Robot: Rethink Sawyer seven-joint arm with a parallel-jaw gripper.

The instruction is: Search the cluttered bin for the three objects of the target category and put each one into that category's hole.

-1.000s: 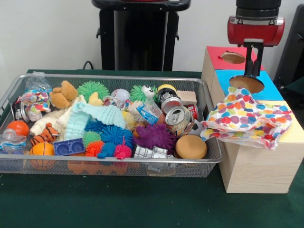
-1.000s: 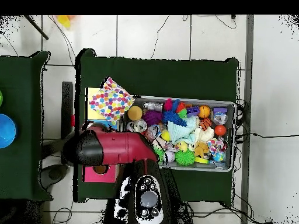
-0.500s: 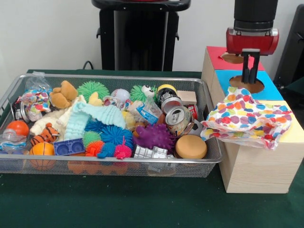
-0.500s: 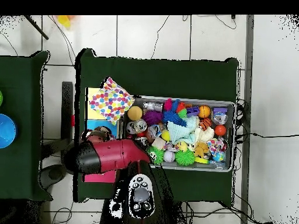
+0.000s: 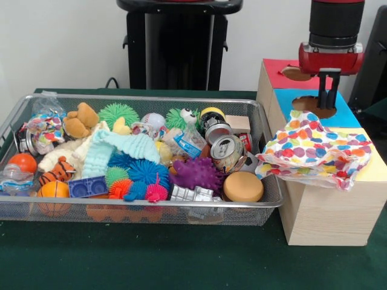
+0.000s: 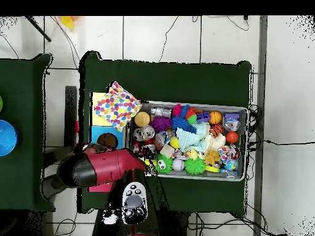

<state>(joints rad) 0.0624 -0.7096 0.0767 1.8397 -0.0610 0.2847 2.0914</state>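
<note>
The large dotted fabric piece (image 5: 314,151) lies draped over the top of the yellow-surround box (image 5: 376,170) and hangs over its edge toward the bin. It hides the hole. It also shows in the overhead view (image 6: 117,106). One small dotted bundle (image 5: 43,128) lies in a clear bag at the left end of the wire mesh bin (image 5: 139,98). I cannot make out the other small bundle in the clutter. My gripper (image 5: 328,103) hangs empty above the blue-surround hole (image 5: 313,107), behind the cloth and apart from it. In the overhead view the red arm (image 6: 104,169) covers it.
The bin (image 6: 191,104) holds spiky rubber balls, a mint knitted cloth (image 5: 118,150), cans, plush toys and orange balls. The red-surround hole (image 5: 296,74) is on the farthest box. The black pedestal (image 5: 175,42) stands behind the bin. Green cloth covers the table.
My gripper has moved right and down in the front view. In the overhead view the arm has swung to the left. The cloth has not moved.
</note>
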